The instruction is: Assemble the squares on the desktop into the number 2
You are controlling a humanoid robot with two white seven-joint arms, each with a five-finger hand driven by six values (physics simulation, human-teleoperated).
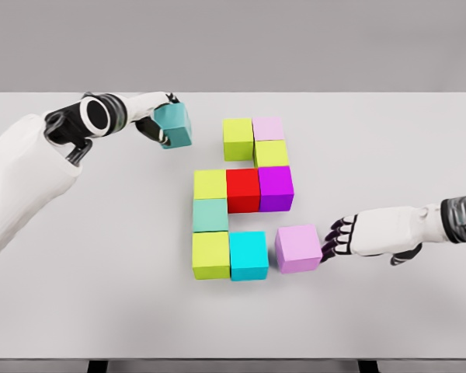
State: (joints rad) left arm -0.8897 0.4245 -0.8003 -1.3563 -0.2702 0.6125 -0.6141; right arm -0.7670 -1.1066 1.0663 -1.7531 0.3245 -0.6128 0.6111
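Coloured cubes lie on the white table (101, 311). A lime cube (238, 138) and a pale pink cube (268, 128) form the top row, with a yellow-green cube (271, 153) below the pink one. The middle row holds a yellow cube (210, 184), a red cube (243, 189) and a purple cube (276, 187). Below sit a mint cube (210, 214), a lime cube (210, 255) and a cyan cube (248, 255). My left hand (161, 120) is shut on a teal cube (174, 126), held above the table left of the top row. My right hand (335, 237) touches the right side of a lilac cube (298, 249) with relaxed fingers.
The table's front edge (233, 359) runs along the bottom of the view. Grey backdrop lies beyond the far edge.
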